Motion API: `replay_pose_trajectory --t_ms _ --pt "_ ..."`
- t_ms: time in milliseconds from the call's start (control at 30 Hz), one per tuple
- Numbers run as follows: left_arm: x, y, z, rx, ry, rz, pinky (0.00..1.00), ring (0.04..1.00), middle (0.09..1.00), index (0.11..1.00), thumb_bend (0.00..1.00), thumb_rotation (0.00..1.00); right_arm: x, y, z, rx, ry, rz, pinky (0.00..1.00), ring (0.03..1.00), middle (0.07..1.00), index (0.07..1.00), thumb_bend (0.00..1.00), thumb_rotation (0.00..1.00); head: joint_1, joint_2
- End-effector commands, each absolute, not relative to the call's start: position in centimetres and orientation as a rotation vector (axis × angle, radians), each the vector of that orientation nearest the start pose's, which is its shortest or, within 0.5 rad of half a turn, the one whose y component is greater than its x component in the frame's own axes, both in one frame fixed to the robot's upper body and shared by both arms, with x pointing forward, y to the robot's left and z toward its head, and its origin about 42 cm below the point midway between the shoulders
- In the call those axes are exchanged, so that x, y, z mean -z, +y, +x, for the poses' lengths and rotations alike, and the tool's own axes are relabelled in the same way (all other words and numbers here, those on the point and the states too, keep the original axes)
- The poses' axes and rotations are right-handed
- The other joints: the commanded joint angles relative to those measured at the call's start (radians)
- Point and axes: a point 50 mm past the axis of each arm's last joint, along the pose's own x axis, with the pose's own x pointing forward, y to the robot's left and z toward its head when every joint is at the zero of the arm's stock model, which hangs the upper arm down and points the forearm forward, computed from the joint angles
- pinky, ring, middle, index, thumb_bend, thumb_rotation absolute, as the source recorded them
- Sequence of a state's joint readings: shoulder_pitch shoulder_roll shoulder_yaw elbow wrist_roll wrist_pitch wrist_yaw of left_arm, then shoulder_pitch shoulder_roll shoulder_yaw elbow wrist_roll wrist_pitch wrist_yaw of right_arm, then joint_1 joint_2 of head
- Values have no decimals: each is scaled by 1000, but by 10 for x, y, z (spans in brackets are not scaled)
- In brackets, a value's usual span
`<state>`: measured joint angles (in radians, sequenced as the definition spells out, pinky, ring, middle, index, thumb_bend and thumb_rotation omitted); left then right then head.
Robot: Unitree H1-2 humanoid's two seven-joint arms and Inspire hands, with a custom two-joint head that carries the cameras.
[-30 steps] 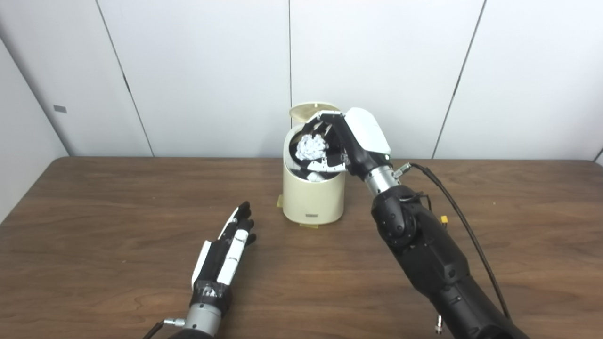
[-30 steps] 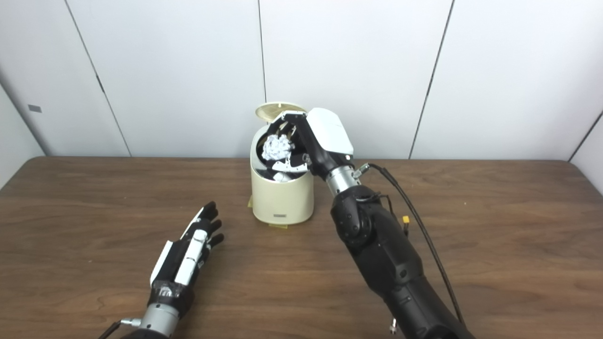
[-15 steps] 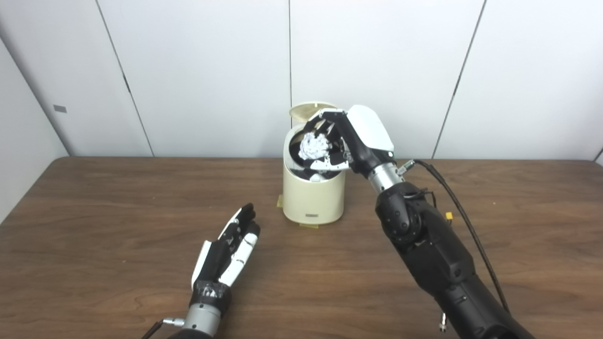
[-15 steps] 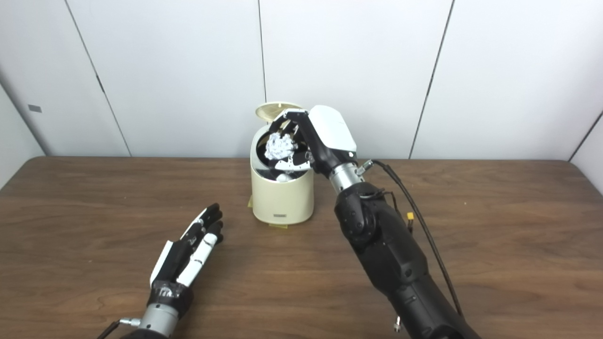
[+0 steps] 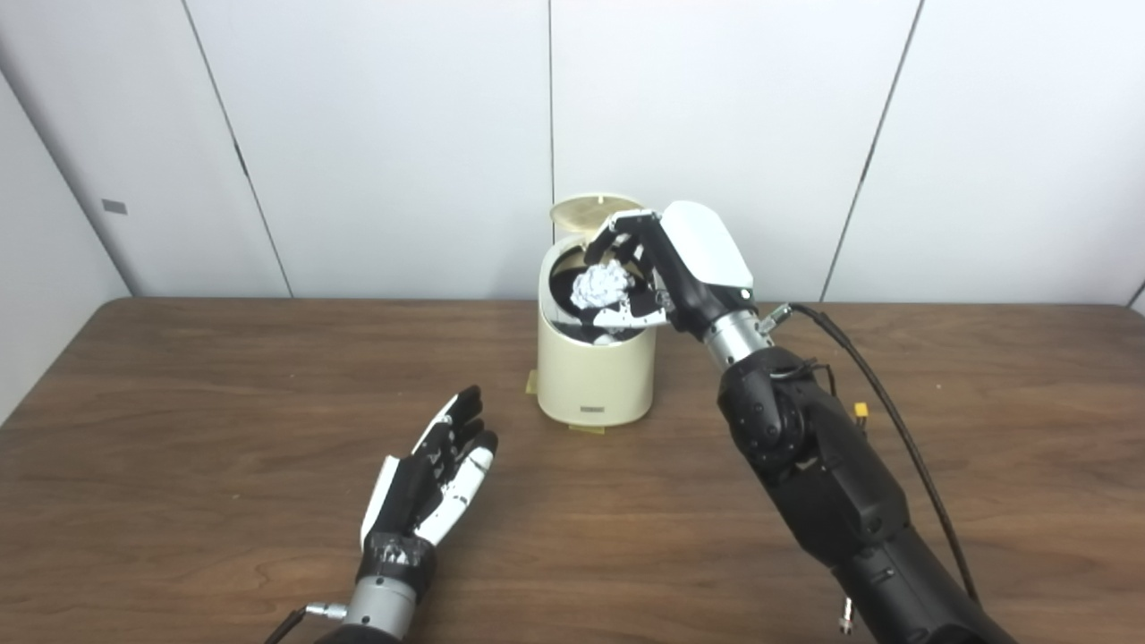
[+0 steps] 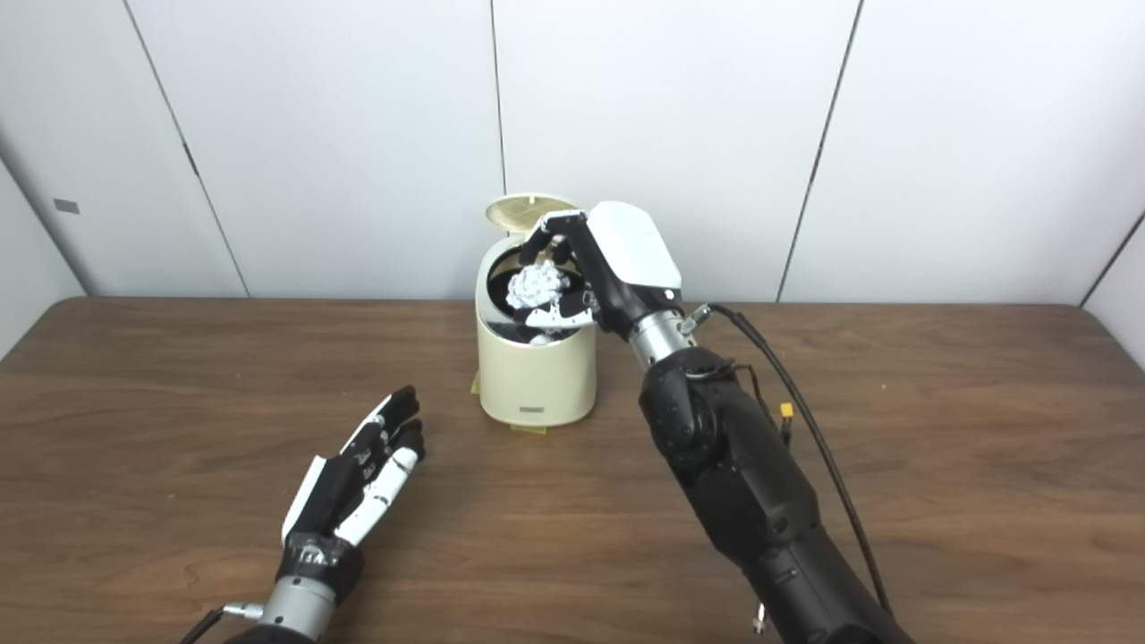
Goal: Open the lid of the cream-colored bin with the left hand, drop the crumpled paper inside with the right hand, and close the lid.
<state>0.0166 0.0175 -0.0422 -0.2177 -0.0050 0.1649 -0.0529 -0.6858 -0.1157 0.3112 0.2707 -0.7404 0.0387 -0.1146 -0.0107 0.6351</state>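
The cream-colored bin (image 5: 590,376) stands at the back middle of the table with its round lid (image 5: 583,211) tipped up behind the opening. My right hand (image 5: 673,265) reaches over the bin's mouth from the right, fingers curled around the white crumpled paper (image 5: 601,286), which hangs just above the dark inside of the bin. My left hand (image 5: 431,481) lies low over the table in front and to the left of the bin, open and empty, fingers apart and pointing toward the bin.
The brown wooden table (image 5: 179,420) spreads wide on both sides. White wall panels stand close behind the bin. A black cable (image 5: 881,407) runs along my right forearm. Small tape tabs (image 5: 587,429) mark the bin's base.
My right hand has shifted slightly right over the bin and its fingers have eased open slightly around the paper. My left hand has turned a little, fingers closing slightly. The lid stays up.
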Motion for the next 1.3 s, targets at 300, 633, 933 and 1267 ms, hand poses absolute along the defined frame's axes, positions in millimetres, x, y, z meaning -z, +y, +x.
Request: replay_pose_trajectory --t_ms 300,633,933,1267 --pt "-159 196 283 118 -140 8 881 934 950 959 392 495 -287 -117 461 -71 -590 -1001 462 556 622 492 524 143 -4 1" --pt "-159 196 283 119 -143 -7 878 933 949 958 388 471 -286 -118 461 -88 -588 -992 553 637 670 493 524 142 -3 0" --pt "-159 195 283 117 -141 -5 882 940 955 968 378 464 -288 -118 462 -84 -580 -1006 595 700 747 662 982 165 -4 -2" --pt "-160 194 285 122 -145 -4 877 935 953 965 391 473 -289 -120 462 -81 -587 -1001 513 636 721 655 998 156 1 5"
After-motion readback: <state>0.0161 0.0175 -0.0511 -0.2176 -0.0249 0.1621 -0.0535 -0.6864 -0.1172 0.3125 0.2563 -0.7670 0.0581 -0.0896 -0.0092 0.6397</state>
